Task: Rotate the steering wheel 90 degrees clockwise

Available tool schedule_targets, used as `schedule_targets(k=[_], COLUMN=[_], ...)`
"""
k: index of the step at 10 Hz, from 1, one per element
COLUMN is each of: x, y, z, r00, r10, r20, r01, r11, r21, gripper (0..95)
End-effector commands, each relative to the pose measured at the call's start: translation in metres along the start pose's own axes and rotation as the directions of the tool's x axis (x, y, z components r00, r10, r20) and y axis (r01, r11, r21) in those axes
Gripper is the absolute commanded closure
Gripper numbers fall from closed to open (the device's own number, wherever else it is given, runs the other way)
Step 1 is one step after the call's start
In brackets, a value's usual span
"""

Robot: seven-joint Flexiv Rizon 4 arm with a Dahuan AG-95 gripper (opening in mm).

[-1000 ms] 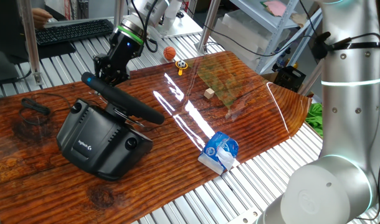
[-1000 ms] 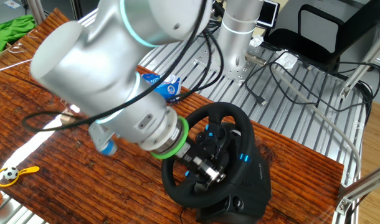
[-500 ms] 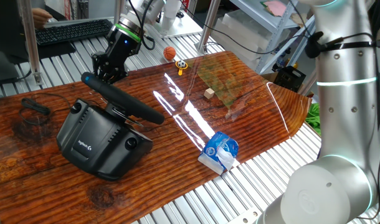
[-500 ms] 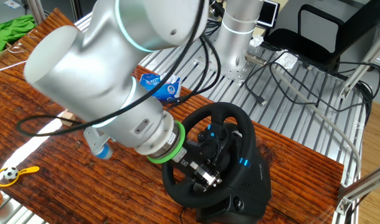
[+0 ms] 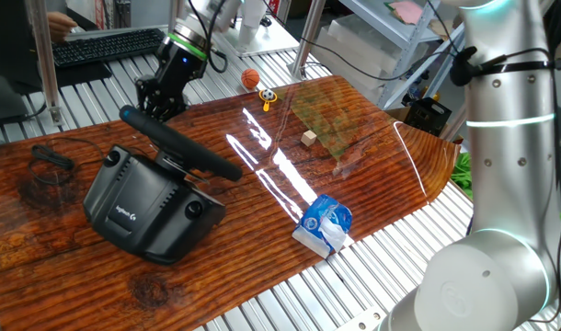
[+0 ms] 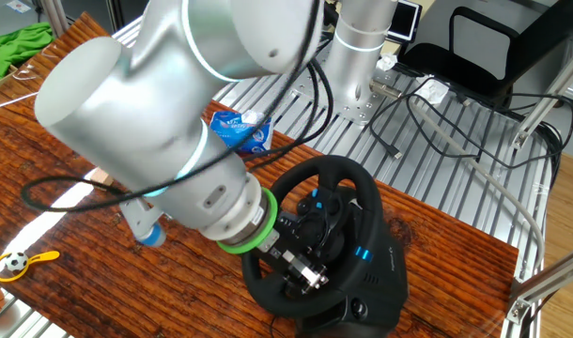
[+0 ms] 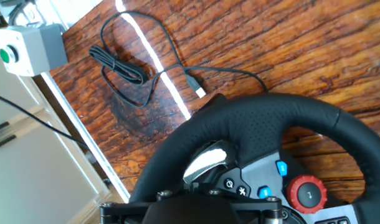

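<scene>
Mid-turn, apparently: gripper (image 5: 154, 99) at steering wheel (image 6: 317, 239) rim, grasp and jaw opening impossible to tell, rotation seemingly unfinished.

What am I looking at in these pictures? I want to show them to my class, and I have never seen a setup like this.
This is a silver robot arm working at a wooden table. Two pictures come from fixed cameras on different sides of the table. The third comes from a camera on the arm's hand, looking along its fingers.

On the table stands a steering wheel for racing games, a black rim on a bulky black base. The arm's tool is at the wheel's rim; whether it grips the rim cannot be told.

Also lying there: a blue and white packet, a small wooden block, a small orange ball and a coiled black cable. A grey box with a green button sits nearby.
</scene>
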State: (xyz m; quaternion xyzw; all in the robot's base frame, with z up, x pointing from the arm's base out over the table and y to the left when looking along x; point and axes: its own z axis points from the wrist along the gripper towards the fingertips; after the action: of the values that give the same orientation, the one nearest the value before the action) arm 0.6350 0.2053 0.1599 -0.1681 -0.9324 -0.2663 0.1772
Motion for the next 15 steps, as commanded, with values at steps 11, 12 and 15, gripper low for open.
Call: schedule_targets(k=[11,12,15], x=[0.014,0.017,0.021], y=[0.002,0.004,0.013], z=[-0.009,-0.007,-0.007], r00=[0.99,0.987,0.976], r10=[0.043,0.04,0.058], r20=[-0.131,-0.153,-0.21], r01=[-0.059,-0.059,-0.097], r11=[0.992,0.99,0.979], r21=[-0.116,-0.126,-0.18], gripper=[95.0,95.0,95.0])
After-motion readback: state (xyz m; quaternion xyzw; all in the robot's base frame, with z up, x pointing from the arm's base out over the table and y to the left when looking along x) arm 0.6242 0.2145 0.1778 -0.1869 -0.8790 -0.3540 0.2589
